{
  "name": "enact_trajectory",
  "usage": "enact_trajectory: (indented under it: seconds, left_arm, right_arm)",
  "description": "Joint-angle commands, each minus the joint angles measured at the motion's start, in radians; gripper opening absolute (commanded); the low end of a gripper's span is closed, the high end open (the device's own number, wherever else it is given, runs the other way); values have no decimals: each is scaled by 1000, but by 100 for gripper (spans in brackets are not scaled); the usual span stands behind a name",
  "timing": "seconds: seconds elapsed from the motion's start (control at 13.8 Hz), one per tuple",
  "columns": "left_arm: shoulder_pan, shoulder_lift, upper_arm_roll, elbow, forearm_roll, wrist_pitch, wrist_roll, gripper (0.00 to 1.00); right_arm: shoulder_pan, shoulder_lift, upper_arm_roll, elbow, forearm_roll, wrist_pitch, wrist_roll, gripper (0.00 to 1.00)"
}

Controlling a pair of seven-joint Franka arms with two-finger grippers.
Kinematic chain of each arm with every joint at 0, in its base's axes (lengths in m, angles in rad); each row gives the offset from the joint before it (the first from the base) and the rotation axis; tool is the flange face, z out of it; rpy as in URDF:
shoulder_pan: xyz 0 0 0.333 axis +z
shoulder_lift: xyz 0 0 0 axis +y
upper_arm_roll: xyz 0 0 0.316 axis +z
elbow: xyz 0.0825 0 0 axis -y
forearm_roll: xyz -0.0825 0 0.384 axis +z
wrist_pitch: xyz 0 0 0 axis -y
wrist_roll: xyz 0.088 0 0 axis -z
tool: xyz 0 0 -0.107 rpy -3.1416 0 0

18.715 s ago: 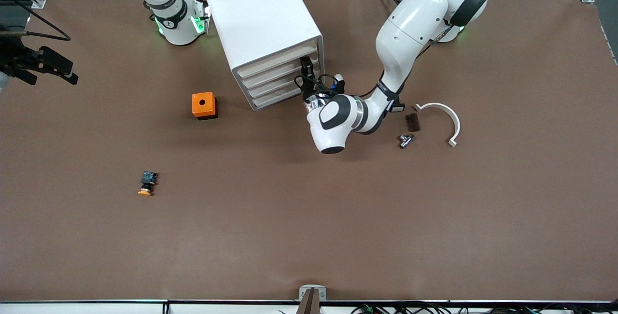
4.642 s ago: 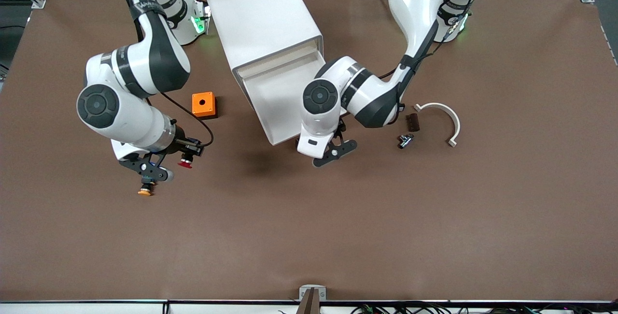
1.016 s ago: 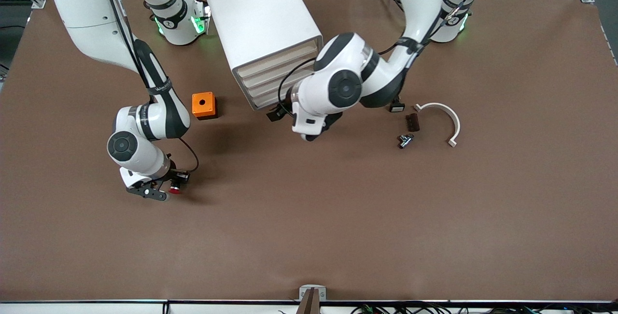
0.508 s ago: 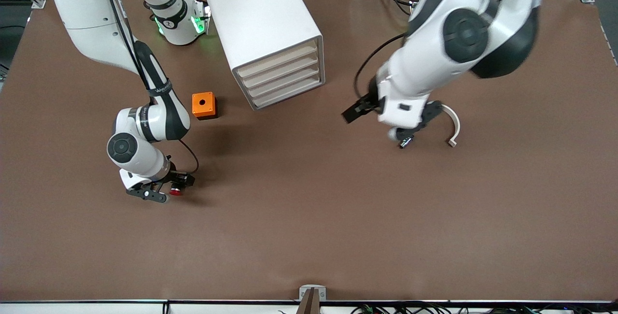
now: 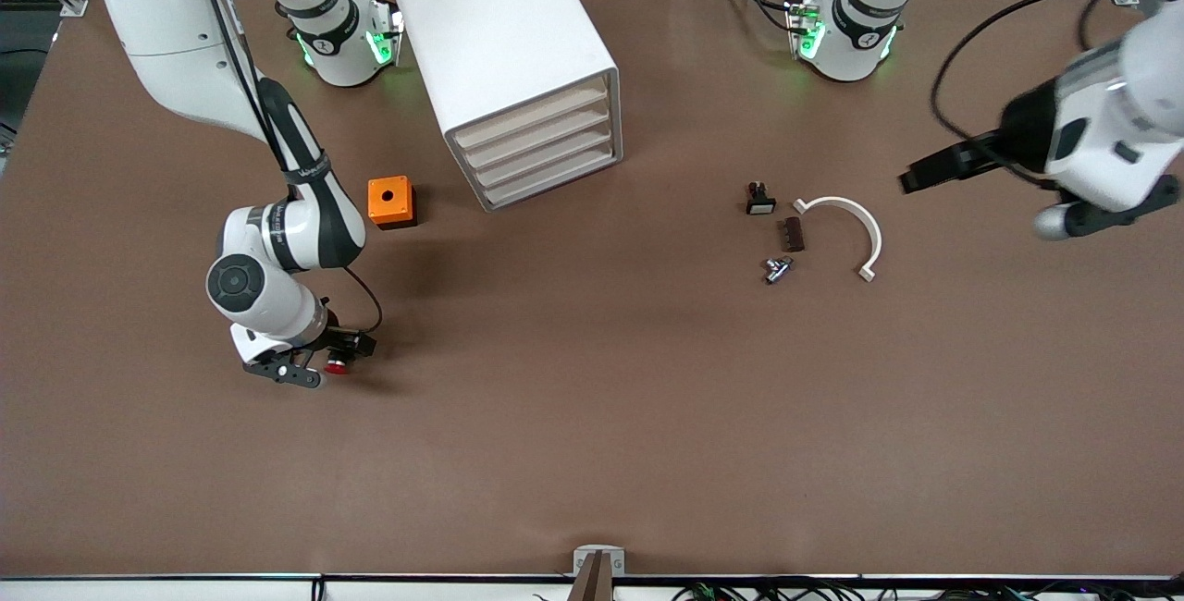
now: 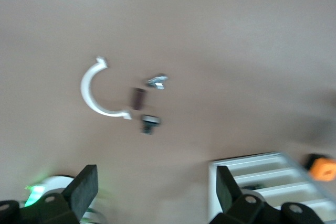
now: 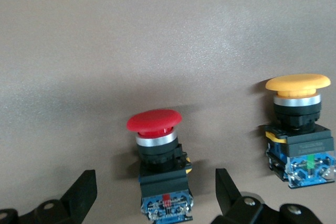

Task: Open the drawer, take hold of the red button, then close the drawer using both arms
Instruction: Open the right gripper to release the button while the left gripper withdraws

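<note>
The red-capped button point(image 7: 157, 156) rests on the table between the fingers of my right gripper point(image 7: 156, 192), which is open and does not touch it. In the front view the red cap point(image 5: 336, 366) shows beside my right gripper point(image 5: 324, 359), low over the table toward the right arm's end. The white cabinet point(image 5: 504, 46) has all its drawers point(image 5: 536, 143) shut flush. My left gripper point(image 5: 1036, 190) is open and empty, up in the air over the left arm's end of the table. The cabinet also shows in the left wrist view point(image 6: 262, 177).
An orange-capped button point(image 7: 299, 129) stands beside the red one; my right hand hides it in the front view. An orange cube point(image 5: 390, 202) sits beside the cabinet. A white C-shaped ring point(image 5: 856, 222), a small black part point(image 5: 760, 199), a brown piece point(image 5: 792, 233) and a metal piece point(image 5: 775, 268) lie together.
My left arm has swung away from the cabinet front to its own end of the table. The drawer that stood open earlier is shut. My right gripper is now at the red button.
</note>
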Motion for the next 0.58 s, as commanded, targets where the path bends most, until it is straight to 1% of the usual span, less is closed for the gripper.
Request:
enact_trajectory:
  seconds: [0.0, 0.22, 0.29, 0.36, 0.44, 0.51]
  left_arm:
    - [64, -45, -13, -40, 50, -29, 150, 99]
    - [114, -83, -19, -96, 100, -23, 250, 99]
    - [111, -109, -10, -128, 105, -12, 279, 99]
    - [102, -135, 10, -165, 114, 3, 304, 99]
    - [68, -173, 52, -222, 117, 28, 325, 99]
    - [48, -211, 72, -289, 117, 69, 331, 100]
  right_arm:
    - [-7, -5, 9, 16, -18, -43, -4, 100]
    - [-5, -40, 9, 19, -18, -95, -4, 100]
    - [-5, -52, 9, 19, -18, -108, -6, 100]
    - [-5, -63, 9, 19, -18, -124, -6, 100]
    - [-5, -74, 9, 21, -18, -138, -6, 100]
    - [-5, -85, 9, 21, -18, -150, -10, 100]
